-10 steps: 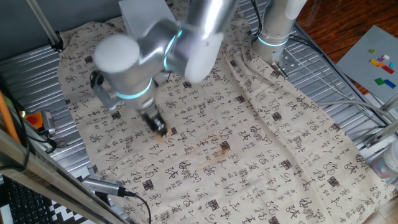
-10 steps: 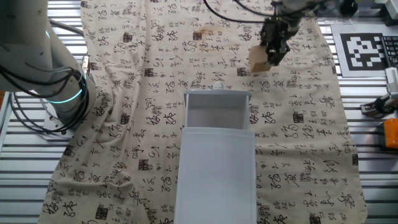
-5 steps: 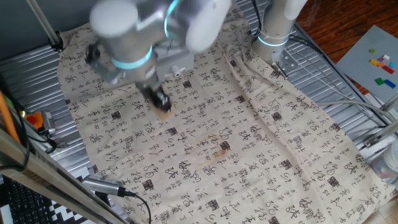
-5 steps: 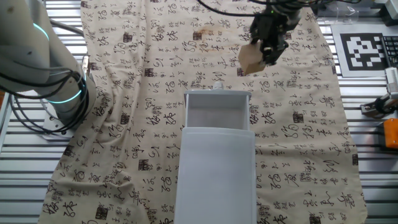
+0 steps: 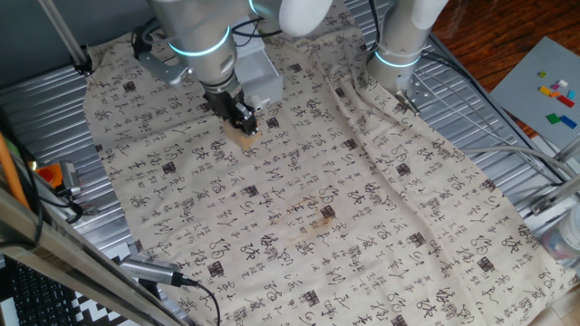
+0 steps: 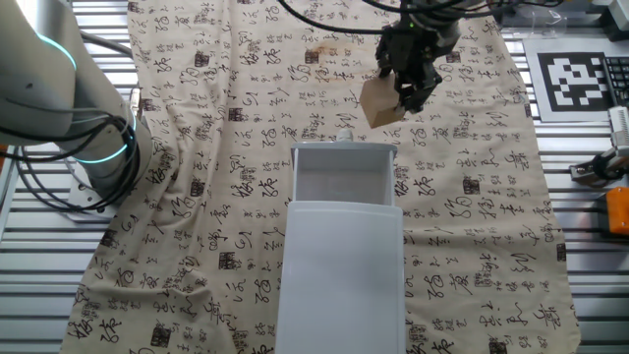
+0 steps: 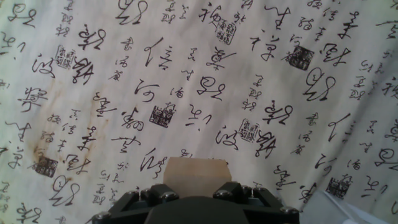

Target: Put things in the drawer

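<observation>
The cloth (image 6: 472, 226), cream with black calligraphy print, covers most of the table in both fixed views and fills the hand view; it lies wrinkled along one side and carries an orange-brown stain (image 5: 313, 217) near its middle.

The robot arm (image 5: 195, 36) reaches over the cloth from above, a cyan ring lit at its wrist joint.

The drawer (image 6: 342, 265) — a white box-shaped unit — sits on the cloth with its tray (image 6: 341, 177) pulled out toward the stain. The tray's interior shows bare white walls and floor; nothing lies in it. The knob at the tray's front is only just visible at the rim (too small to describe further).

The gripper (image 6: 405, 81) hangs above the cloth just beyond the tray's front edge, its jaws pinching the wooden cube (image 6: 381, 101) between them. The cube is off the cloth, tilted, and lies outside the tray — near its front rim, not over the opening. In the hand view the cube (image 7: 196, 177) shows as a plain tan face directly ahead of the gripper body, with printed cloth beneath it.
</observation>
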Tool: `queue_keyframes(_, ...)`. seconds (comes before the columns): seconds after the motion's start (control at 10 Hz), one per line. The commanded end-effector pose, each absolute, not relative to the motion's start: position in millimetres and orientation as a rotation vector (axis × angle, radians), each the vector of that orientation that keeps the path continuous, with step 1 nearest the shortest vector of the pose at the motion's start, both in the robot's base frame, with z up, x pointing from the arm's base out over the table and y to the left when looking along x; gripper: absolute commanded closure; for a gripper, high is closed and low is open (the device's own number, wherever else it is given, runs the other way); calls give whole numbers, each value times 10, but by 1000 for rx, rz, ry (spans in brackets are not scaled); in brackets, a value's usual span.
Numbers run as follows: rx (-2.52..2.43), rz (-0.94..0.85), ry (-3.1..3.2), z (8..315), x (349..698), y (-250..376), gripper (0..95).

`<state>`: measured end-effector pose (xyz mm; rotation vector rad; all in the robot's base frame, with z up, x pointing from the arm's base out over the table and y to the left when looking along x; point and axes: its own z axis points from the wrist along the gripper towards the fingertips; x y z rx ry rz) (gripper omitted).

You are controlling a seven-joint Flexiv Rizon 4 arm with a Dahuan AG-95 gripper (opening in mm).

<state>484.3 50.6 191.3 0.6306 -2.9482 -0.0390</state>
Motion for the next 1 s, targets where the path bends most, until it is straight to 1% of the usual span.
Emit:
queue_keyframes(0.1, 653, -47, -2952, 1913, 4853, 510, 950)
queue_keyframes(0.5, 522, -4, -2934, 1913, 4853, 510, 950)
queue_keyframes(1.0, 531, 24, -2927, 1913, 4853, 510, 950)
